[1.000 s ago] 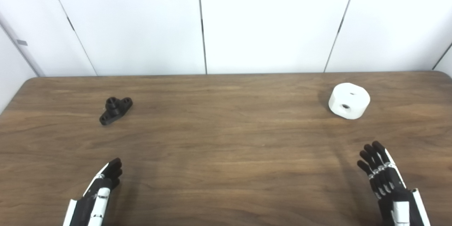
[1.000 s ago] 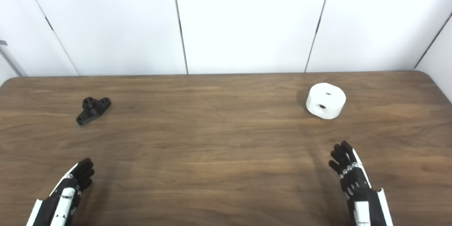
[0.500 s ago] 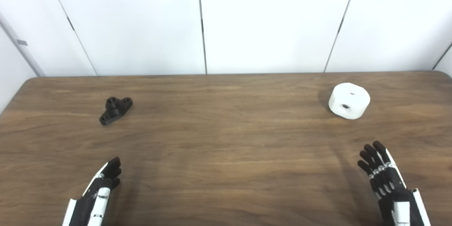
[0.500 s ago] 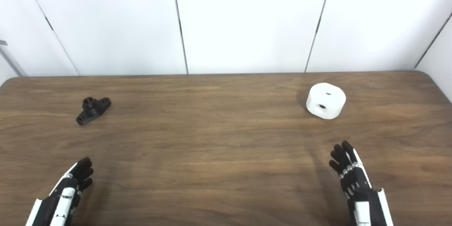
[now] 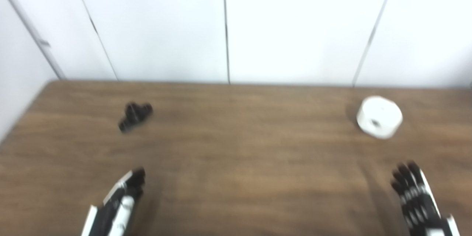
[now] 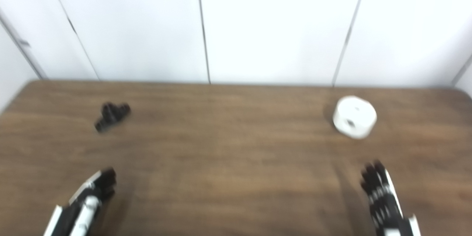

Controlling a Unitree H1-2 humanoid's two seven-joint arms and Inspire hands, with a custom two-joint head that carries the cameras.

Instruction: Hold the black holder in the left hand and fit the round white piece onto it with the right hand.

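Wood table (image 5: 236, 162) (white wall panels (image 5: 295, 25))

Black holder (image 5: 135, 116): small, lies flat on table's far left, apparently with a raised middle boss; blurred. Round white piece (image 5: 379, 117): short cylinder, far right, dark hole in its near side. Well apart.

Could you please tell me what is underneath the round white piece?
The round white piece rests directly on the wooden table; its underside is hidden.
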